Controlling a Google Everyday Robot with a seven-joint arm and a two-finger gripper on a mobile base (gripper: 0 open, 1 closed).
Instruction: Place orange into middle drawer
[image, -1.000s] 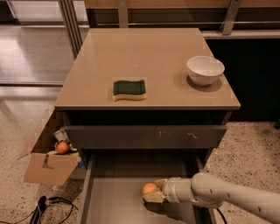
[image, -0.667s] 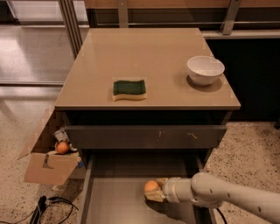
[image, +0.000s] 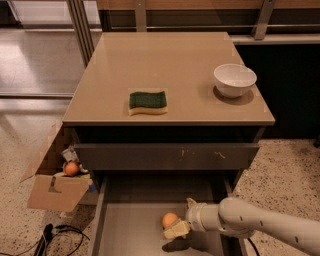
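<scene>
— So where is the orange (image: 170, 220)?
— Between the gripper's (image: 180, 217) jaws, against the lower one, down in the middle drawer (image: 127, 227).
— Clamped?
— No, the jaws stand apart, upper one clear of it

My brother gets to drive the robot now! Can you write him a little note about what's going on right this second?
The gripper is low inside the open middle drawer, reaching in from the right. It is not gripping.
The orange is right at the gripper's tip, within the drawer's walls. It is unclear whether it rests on the floor.
Done: the drawer is out and the orange is in it.
Left: make sure the orange sits on the drawer floor and pull the arm out.
Ignore the sponge and white bowl on the tabletop, and the small ball in the cardboard box.
</scene>
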